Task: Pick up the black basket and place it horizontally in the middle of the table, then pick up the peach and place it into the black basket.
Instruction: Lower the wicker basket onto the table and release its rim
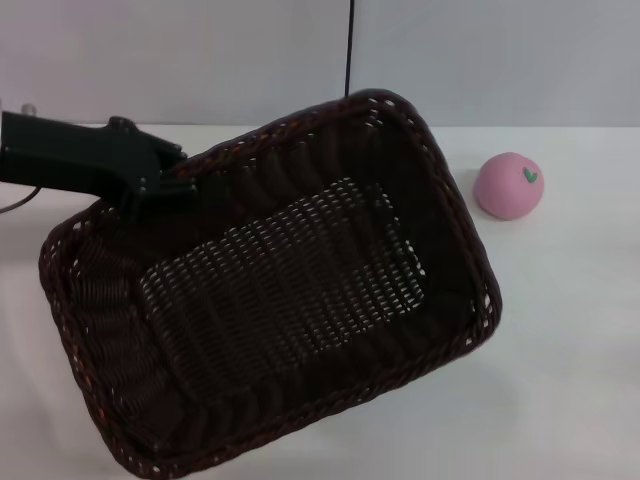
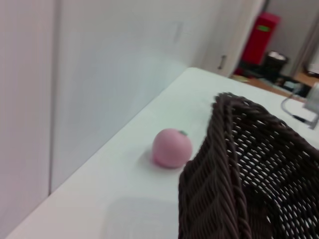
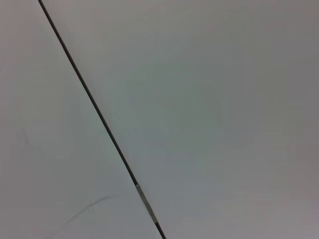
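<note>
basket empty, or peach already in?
Empty. The black basket shows only bare weave inside; the peach sits on the table beside it. The left gripper is at its rim.

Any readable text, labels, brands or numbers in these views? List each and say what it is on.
None can be read.
The red box in the left wrist view's background carries a green label, too blurred to read.
The peach has only a green leaf mark, no text.
The basket, held at its rim by the left gripper, and the table bear no writing.
</note>
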Available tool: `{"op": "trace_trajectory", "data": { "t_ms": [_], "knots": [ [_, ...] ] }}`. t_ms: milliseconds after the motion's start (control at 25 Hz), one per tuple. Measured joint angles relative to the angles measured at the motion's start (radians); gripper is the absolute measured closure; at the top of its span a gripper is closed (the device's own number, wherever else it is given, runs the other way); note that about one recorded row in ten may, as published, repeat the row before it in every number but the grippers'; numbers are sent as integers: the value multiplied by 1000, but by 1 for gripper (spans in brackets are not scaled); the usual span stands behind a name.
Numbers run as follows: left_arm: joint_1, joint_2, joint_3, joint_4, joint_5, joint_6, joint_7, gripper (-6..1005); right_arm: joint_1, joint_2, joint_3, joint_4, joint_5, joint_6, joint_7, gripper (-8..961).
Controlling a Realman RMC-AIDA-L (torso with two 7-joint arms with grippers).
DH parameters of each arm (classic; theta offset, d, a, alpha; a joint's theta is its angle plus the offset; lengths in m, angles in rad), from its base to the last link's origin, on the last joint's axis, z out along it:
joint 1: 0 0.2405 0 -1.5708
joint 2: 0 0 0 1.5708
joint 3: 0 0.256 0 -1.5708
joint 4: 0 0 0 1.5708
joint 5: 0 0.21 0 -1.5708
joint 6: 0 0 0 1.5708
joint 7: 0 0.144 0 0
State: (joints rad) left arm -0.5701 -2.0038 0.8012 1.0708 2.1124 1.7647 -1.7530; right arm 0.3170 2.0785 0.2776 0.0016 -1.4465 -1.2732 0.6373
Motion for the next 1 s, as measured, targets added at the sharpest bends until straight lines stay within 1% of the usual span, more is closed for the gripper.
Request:
{"op": "trace_trajectory", "data": {
  "t_ms": [120, 160, 240, 320, 360, 480, 520, 600, 640, 680, 720, 760, 840, 1000],
  "knots": [
    [-14, 0, 2, 9, -3, 7, 11, 797, 0, 0, 0, 1, 0, 0, 0, 350],
    [-47, 0, 5, 13, -1, 19, 21, 795, 1, 0, 0, 1, 0, 0, 0, 350],
    [-70, 0, 10, 13, 6, 25, 33, 790, 2, 0, 0, 1, 0, 0, 0, 350],
    [-70, 0, 10, 13, 6, 25, 33, 785, 1, 0, 0, 3, 0, 0, 1, 350],
    [-125, 0, 51, 15, 38, 29, 56, 783, 0, 0, 0, 4, 0, 0, 1, 350],
    [-145, 1, 71, 16, 51, 33, 57, 776, -4, 0, 0, 8, 0, 0, 1, 350],
    [-169, 0, 93, 16, 79, 42, 58, 773, -6, 0, 0, 13, 0, 0, 1, 351],
    [-169, 0, 93, 16, 79, 42, 58, 769, -8, 0, 0, 16, 0, 0, 0, 351],
    [-239, -20, 117, 17, 169, 54, 77, 766, -9, 0, 0, 17, 0, 0, -2, 351],
    [-239, -20, 117, 17, 169, 54, 77, 764, -10, 0, 0, 17, 0, 0, -2, 351],
    [-269, -32, 116, 14, 201, 54, 93, 761, -12, 0, 0, 18, 0, 1, -2, 351],
    [-269, -32, 116, 14, 201, 54, 93, 759, -12, 0, 0, 18, 0, 1, -2, 351],
    [-310, -46, 112, 7, 221, 49, 123, 754, -13, 1, 0, 20, 0, 3, -2, 351],
    [-326, -50, 112, -6, 222, 41, 129, 745, -14, 1, 0, 23, 0, 9, -3, 350]
  ]
}}
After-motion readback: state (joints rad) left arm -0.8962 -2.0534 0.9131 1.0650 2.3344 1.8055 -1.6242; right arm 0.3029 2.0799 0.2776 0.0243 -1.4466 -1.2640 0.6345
